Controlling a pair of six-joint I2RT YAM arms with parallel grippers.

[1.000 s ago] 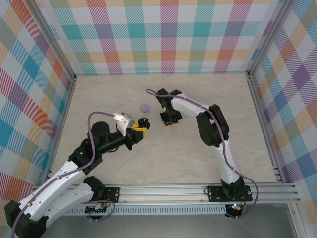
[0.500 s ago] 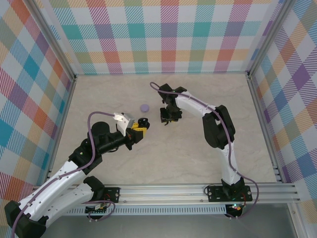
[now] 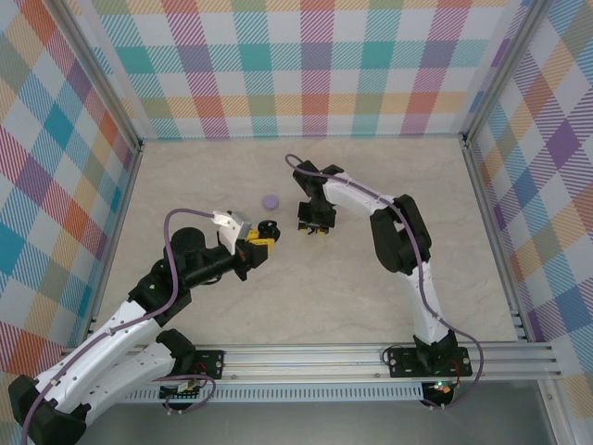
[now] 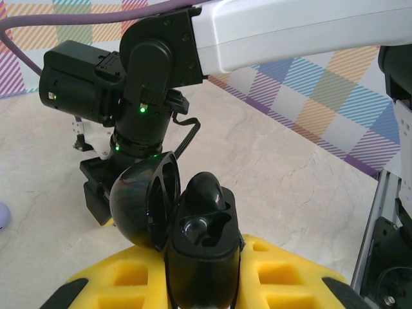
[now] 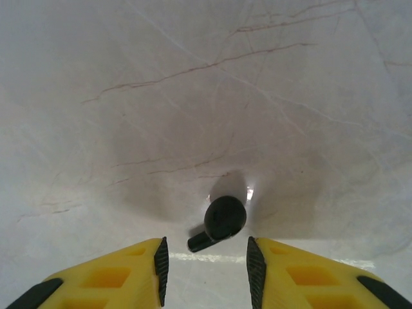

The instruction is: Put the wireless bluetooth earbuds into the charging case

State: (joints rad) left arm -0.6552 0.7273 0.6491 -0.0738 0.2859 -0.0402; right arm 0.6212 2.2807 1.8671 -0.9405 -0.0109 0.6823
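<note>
My left gripper [image 3: 262, 236] is shut on the black charging case [image 4: 203, 248], holding it upright between the yellow fingers [image 4: 293, 283]. Its domed lid [image 4: 138, 206] is swung open to the left. One socket [image 4: 201, 230] shows as an empty hollow, and a glossy black earbud [image 4: 207, 190] appears to sit in the far socket. My right gripper [image 5: 205, 267] points down at the table, open. A black stemmed earbud [image 5: 222, 219] lies loose on the marble between and just beyond its fingertips, touching neither pad. In the top view the right gripper [image 3: 315, 225] is to the right of the case.
A small round lavender case [image 3: 270, 200] sits on the table behind the left gripper. The right arm's black wrist [image 4: 129, 84] hangs close behind the open lid. Plaid walls enclose the marble table [image 3: 389, 176] on three sides.
The right gripper's jaws have parted from nearly shut to open, and its wrist has shifted slightly left. The left arm and the case have stayed still.
</note>
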